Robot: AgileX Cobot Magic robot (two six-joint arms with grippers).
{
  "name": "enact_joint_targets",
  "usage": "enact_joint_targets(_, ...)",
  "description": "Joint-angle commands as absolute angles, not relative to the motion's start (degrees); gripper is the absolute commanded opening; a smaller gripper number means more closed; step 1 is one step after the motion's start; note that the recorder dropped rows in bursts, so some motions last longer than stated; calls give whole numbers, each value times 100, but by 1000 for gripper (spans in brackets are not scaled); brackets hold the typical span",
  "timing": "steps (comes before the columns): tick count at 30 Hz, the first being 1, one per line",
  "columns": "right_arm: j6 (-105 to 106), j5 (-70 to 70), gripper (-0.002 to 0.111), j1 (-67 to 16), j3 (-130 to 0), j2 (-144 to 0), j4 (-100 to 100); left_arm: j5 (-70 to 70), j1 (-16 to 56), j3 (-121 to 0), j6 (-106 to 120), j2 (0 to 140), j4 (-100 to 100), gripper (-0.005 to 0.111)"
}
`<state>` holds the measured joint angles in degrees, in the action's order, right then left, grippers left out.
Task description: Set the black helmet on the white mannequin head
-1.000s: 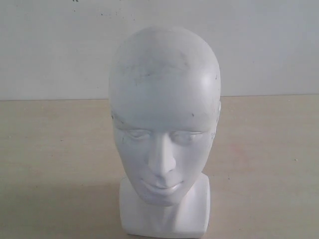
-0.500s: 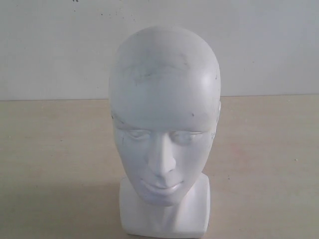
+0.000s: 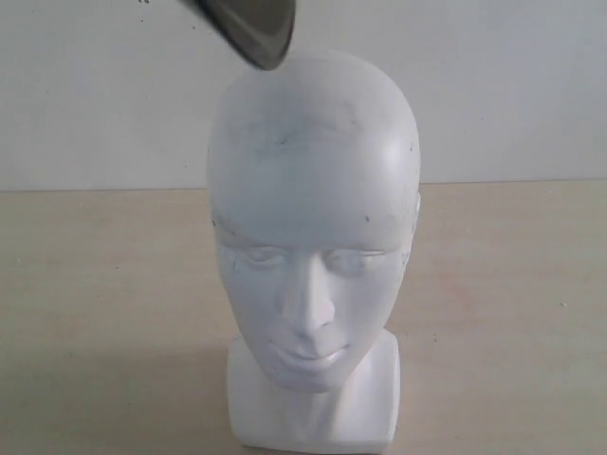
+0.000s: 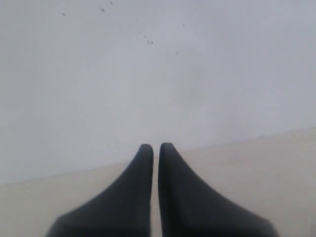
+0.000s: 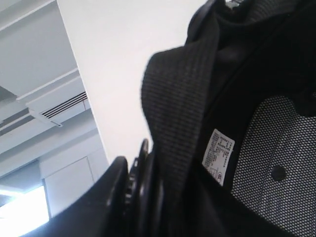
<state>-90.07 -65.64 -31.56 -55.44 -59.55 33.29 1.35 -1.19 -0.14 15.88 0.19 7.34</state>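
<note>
The white mannequin head (image 3: 313, 190) stands upright on its squarish neck base (image 3: 375, 398), face toward the exterior camera. A smoky brown visor edge of the black helmet (image 3: 248, 27) pokes in from the top, just above the head's crown on the left. In the right wrist view the helmet (image 5: 247, 123) fills the right side of the picture, showing its padded lining, a woven strap (image 5: 177, 113) and a white label (image 5: 220, 155). My right gripper (image 5: 143, 190) is shut on the helmet's rim. My left gripper (image 4: 155, 148) is shut on nothing, facing the wall. Neither gripper shows in the exterior view.
The head stands on a pale wooden table (image 3: 95, 313) in front of a white wall (image 3: 512, 85). The right wrist view looks up past the helmet to a ceiling vent (image 5: 61, 111).
The helmet's visor edge has come into the exterior view from the top, just above the head's crown. The head has not moved.
</note>
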Motion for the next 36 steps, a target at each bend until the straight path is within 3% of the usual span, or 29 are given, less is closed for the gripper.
enact_joint_targets(1, -8526, -6996, 0, -3778, -5673, -6045, 3066, 697, -138, 0, 950, 0, 724, 4)
enact_joint_targets(6, -7938, -6996, 0, -4453, -5673, -6473, 2854, 1087, -138, 0, 576, 0, 724, 4)
enact_joint_targets(15, -7705, -6996, 0, -4464, -5673, -6929, 2759, 1391, -138, 0, -1007, 0, 700, 4)
enact_joint_targets(22, -7728, -6996, 0, -4488, -5532, -6980, 2591, 1330, -138, -1080, -1080, 22, -215, 4)
enact_joint_targets(36, -7113, -6996, 0, -4868, -4894, -7191, 2049, 1353, -138, -2750, -1554, 2250, -522, 4)
